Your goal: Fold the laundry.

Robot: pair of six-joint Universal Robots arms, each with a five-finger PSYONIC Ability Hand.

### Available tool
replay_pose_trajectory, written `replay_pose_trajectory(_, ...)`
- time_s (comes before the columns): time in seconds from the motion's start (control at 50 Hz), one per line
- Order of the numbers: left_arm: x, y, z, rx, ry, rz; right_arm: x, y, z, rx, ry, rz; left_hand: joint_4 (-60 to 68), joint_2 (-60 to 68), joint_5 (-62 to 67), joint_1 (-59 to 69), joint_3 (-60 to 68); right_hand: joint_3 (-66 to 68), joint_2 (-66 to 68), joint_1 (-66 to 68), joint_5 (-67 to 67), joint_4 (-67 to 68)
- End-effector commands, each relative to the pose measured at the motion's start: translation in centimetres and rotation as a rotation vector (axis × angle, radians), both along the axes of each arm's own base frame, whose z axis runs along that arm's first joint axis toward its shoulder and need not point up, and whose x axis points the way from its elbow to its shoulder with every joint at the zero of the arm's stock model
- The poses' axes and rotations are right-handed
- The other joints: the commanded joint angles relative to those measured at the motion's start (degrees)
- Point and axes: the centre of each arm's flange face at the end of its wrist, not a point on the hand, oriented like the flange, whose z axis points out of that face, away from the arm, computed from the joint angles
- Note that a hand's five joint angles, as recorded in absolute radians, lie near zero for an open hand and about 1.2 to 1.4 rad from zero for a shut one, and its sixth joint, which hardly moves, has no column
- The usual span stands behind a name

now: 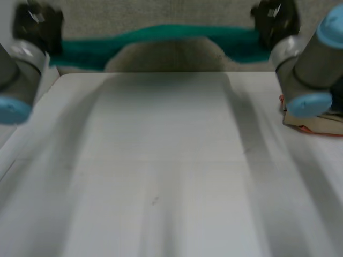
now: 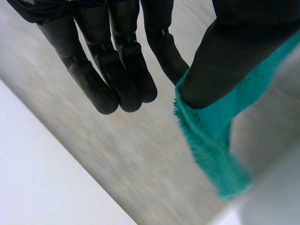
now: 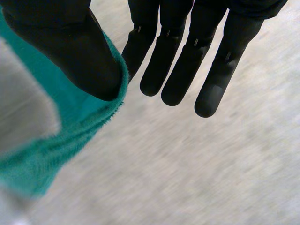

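Note:
A teal towel [image 1: 161, 37] hangs stretched in the air beyond the far edge of the white table [image 1: 166, 160], bowing up and away in the middle between both hands. My left hand [image 1: 37, 24] pinches its left end; in the left wrist view the thumb [image 2: 225, 61] presses the teal cloth [image 2: 211, 140] against a finger [image 2: 164, 51]. My right hand [image 1: 276, 21] holds the right end; in the right wrist view its thumb [image 3: 70, 51] pins the cloth [image 3: 56, 136] against a finger [image 3: 140, 47]. The other fingers of both hands hang straight.
A flat tan and red object [image 1: 313, 122] lies at the table's right side beside my right arm [image 1: 311, 69]. My left arm [image 1: 13, 80] stands over the table's left edge. Grey carpet floor [image 3: 211, 178] lies below the hands.

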Motion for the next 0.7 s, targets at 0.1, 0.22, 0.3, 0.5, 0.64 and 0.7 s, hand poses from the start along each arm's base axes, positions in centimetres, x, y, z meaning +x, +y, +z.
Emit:
replay_pose_trajectory(0.1,-0.5,1.3,-14.5,0.34,-0.206,-0.044,-0.2,2.1,-14.0,0.374,0.186,0.079,11.31,11.36,13.62,13.41,11.88,11.97,12.62,14.84,13.09,11.34)
replay_pose_trajectory(0.22,-0.1,5.3,-16.4,0.491,-0.315,-0.085,-2.1,5.2,-15.7,0.561,0.316,0.061,11.31,11.36,13.62,13.41,11.88,11.97,12.62,14.84,13.09,11.34)
replay_pose_trajectory(0.3,1.0,9.4,-15.6,0.612,-0.408,-0.104,-3.9,9.3,-15.0,0.733,0.467,0.067,11.31,11.36,13.62,13.41,11.88,11.97,12.62,14.84,13.09,11.34)
replay_pose_trajectory(0.5,4.0,20.0,-13.8,1.056,-0.636,-0.139,-10.0,19.1,-11.2,1.014,0.888,0.14,11.31,11.36,13.62,13.41,11.88,11.97,12.62,14.84,13.09,11.34)
replay_pose_trajectory(0.64,2.9,16.4,-14.4,0.899,-0.731,-0.149,-8.8,17.7,-11.7,0.908,0.865,0.154,11.31,11.36,13.62,13.41,11.88,11.97,12.62,14.84,13.09,11.34)
replay_pose_trajectory(0.7,2.2,14.0,-14.0,0.835,-0.739,-0.082,-7.9,15.7,-13.2,0.88,0.816,0.109,11.31,11.36,13.62,13.41,11.88,11.97,12.62,14.84,13.09,11.34)
